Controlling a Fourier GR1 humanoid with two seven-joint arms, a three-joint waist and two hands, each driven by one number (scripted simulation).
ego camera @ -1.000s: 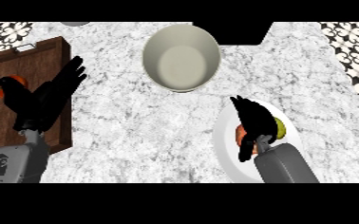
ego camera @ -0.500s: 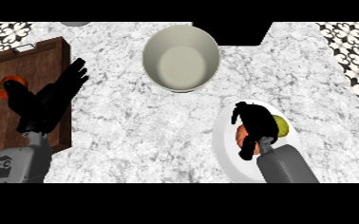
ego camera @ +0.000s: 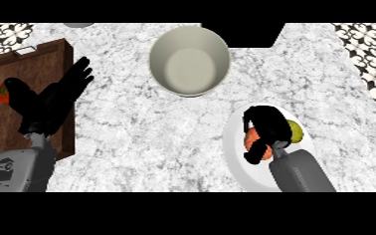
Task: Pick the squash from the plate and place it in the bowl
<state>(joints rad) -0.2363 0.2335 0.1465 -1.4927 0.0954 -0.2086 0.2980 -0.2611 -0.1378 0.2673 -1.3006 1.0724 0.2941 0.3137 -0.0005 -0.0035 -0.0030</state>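
Note:
The squash (ego camera: 295, 131), orange, lies beside a yellow-green fruit on the white plate (ego camera: 242, 164) at the lower right of the head view. My right hand (ego camera: 266, 127) sits on top of it with fingers and thumb curled round it, hiding most of it. The beige bowl (ego camera: 190, 60) stands at the top centre, apart from the plate and with nothing inside. My left hand (ego camera: 55, 97) rests open at the left, fingers up, over the wooden board.
A dark wooden cutting board (ego camera: 37, 69) lies along the left edge with a small orange-red thing (ego camera: 4, 92) on it. Patterned tiles (ego camera: 356, 45) show at the upper right. Marble counter (ego camera: 140, 129) spreads between bowl and plate.
My right hand has lowered onto the squash and its fingers have curled in around it. The left hand has shifted slightly.

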